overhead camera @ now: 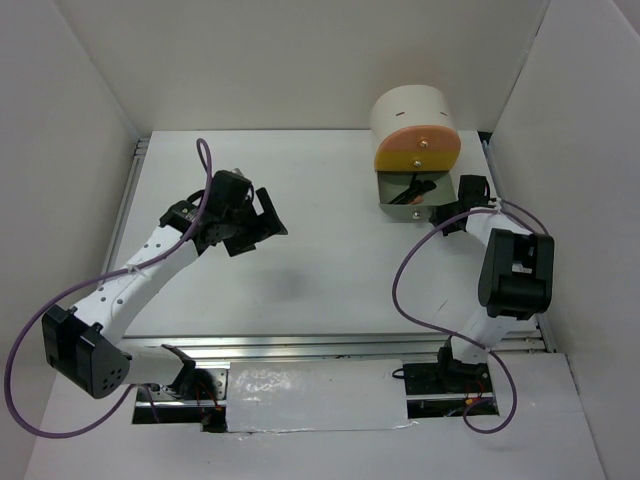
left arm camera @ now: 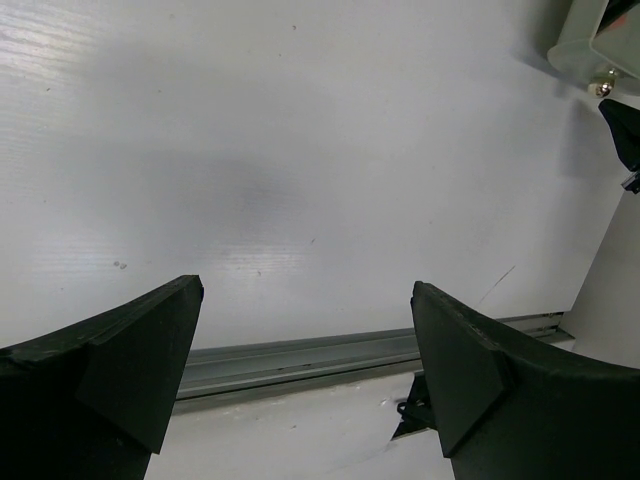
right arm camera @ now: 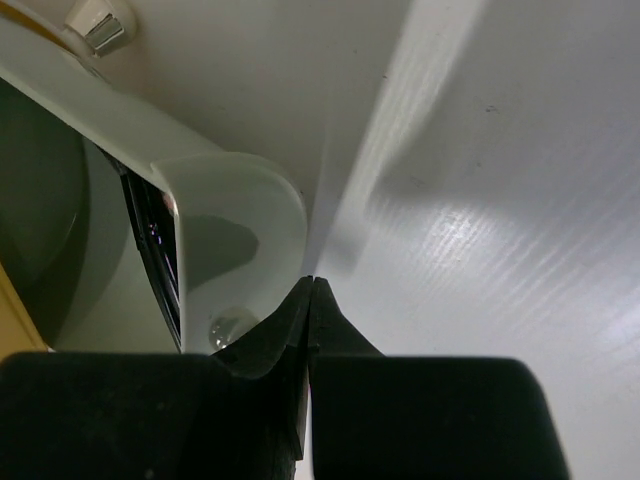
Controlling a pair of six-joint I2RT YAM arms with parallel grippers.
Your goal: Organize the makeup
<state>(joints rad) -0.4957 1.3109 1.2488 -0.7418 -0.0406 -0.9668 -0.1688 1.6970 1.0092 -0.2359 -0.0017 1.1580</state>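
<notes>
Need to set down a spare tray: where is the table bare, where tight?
Bare: the middle of the white table, between the open left pincer and the cream round-topped box, down to the near metal rail. Crowded: far right, the shut right pincer beside the box's open drawer.

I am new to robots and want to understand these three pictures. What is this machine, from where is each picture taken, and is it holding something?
Two robot arms stand at a white table. One picture looks down from above; the other two come from cameras on the wrists. The left gripper is open above the table, holding nothing. The right gripper is shut and empty, its tip beside the open drawer of a cream box. In that drawer lie black makeup sticks.
</notes>
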